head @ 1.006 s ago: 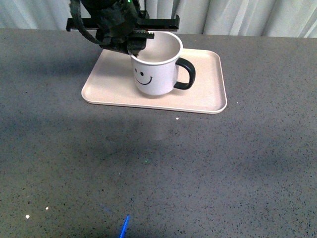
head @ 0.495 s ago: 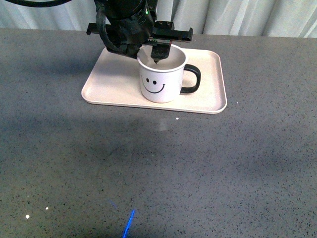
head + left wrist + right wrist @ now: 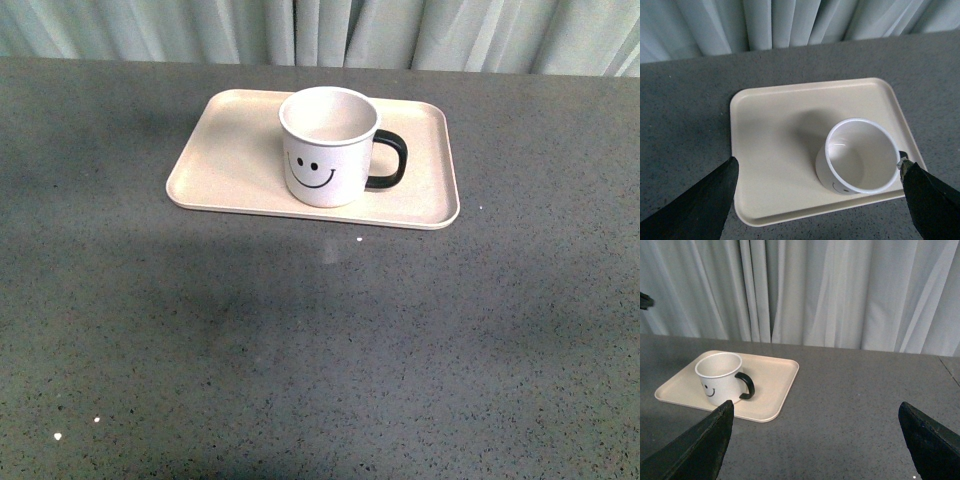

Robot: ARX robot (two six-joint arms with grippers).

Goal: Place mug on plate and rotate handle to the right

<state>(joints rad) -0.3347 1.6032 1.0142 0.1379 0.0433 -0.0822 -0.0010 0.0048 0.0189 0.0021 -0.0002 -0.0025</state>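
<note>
Since 0.5 s ago the left tool (image 3: pixel 817 162) has gone from our front view. On the grey worktop (image 3: pixel 320 350) we see the plate (image 3: pixel 230 160) lying flat, with the mug (image 3: pixel 325 160) upright on it right of centre, smiley toward us, handle (image 3: pixel 392 160) pointing right. Left tool sits above the mug, right tool (image 3: pixel 815 404) well apart from it; both spread wide, gripping nothing.

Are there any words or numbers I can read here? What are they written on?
No words, numbers or brand names show in any view.
The only mark is a picture, not text: a black smiley face on the side of the white mug, which stands on the plain plate.
</note>
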